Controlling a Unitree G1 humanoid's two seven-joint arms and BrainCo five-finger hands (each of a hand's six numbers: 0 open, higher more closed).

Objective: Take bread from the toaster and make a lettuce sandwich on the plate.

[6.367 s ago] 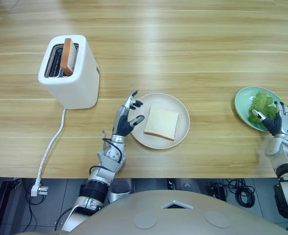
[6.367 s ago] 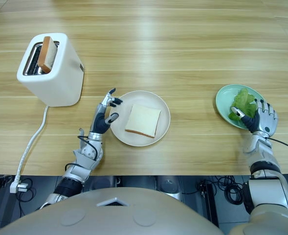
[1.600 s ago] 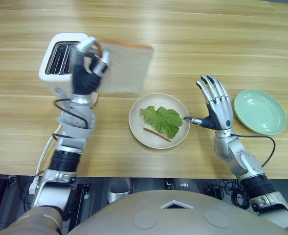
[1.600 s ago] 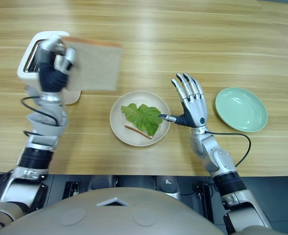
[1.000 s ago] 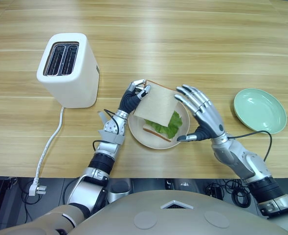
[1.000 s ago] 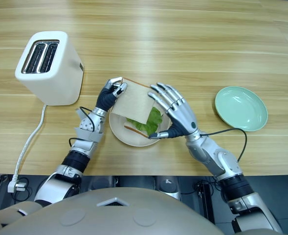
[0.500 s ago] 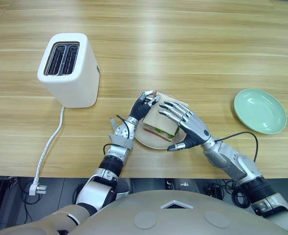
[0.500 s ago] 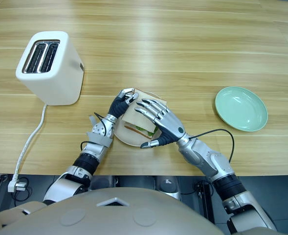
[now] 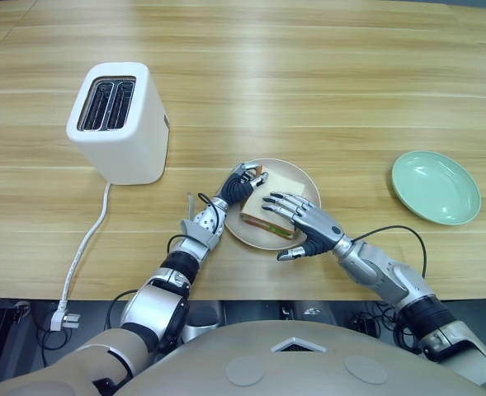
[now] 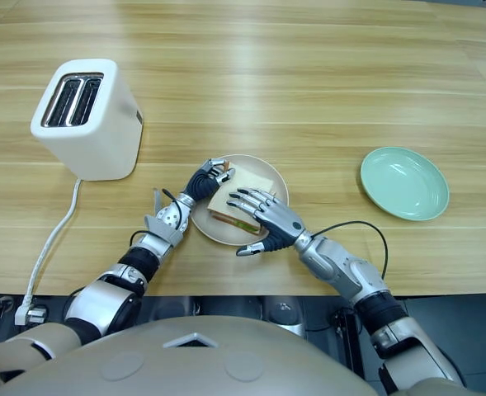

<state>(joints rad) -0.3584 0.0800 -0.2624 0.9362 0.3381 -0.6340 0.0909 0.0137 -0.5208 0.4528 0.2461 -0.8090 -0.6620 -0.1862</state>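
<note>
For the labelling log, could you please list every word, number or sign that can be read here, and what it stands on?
None can be read: the toaster, the plate, the sandwich, the green plate and the table show no legible print.

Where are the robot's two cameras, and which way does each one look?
Left eye view: sits in the robot's head and looks forward and down at the wooden table. It shows both arms, with the left hand pinching a corner of the sandwich and the right hand spread flat over it.
Right eye view: sits just beside the other eye and faces the same way, so everything lies slightly further left.
Shared: toaster, beige plate, green plate, both hands.
</note>
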